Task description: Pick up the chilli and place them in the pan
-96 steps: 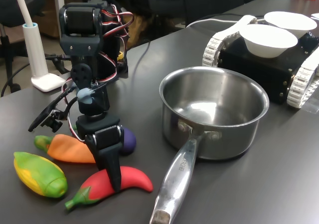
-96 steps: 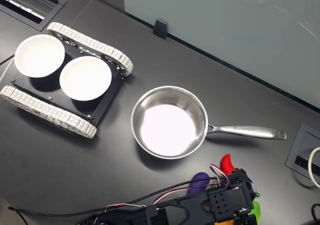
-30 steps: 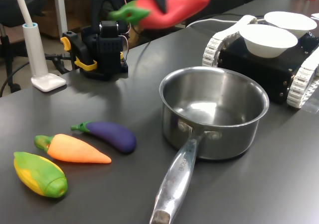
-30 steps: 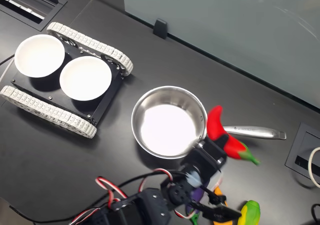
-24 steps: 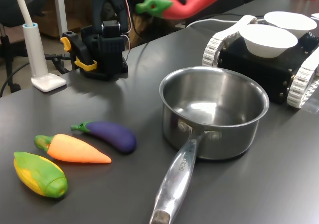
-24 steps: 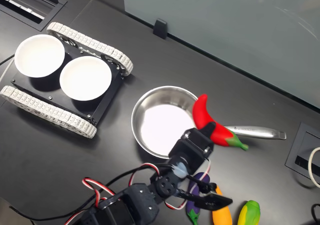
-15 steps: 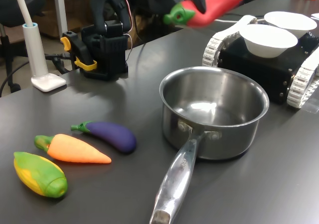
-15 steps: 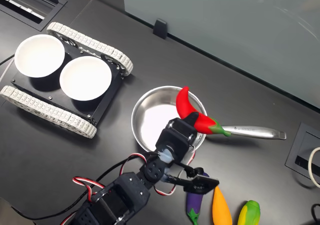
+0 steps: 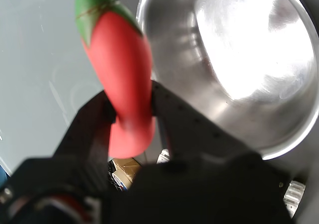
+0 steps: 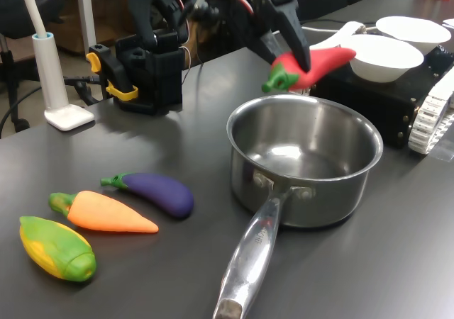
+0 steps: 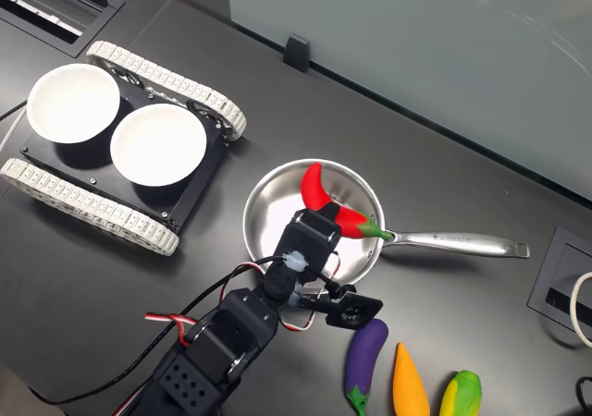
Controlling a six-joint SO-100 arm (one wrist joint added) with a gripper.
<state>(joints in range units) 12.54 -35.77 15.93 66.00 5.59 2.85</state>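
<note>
Above the pan [image 10: 305, 170], the tool [image 10: 301, 57] grips the chilli [image 10: 316, 67].

First exterior view: raised well above the table, close to the pan [image 10: 305, 164], looking obliquely across the table [image 10: 397, 262] from the handle side toward the arm's base [image 10: 145, 71]. Second exterior view: overhead, farther back, looking almost straight down on the pan [image 11: 310, 236], with the arm entering from the second exterior view's bottom edge. Both exterior views share the pan, the tracked vehicle with two white bowls [image 10: 383, 55] [image 11: 157, 143] and the toy vegetables [image 10: 106, 213] [image 11: 407, 384]. Wrist view: very close, looking past the gripper [image 9: 132, 112] down into the pan [image 9: 239, 69].
</note>
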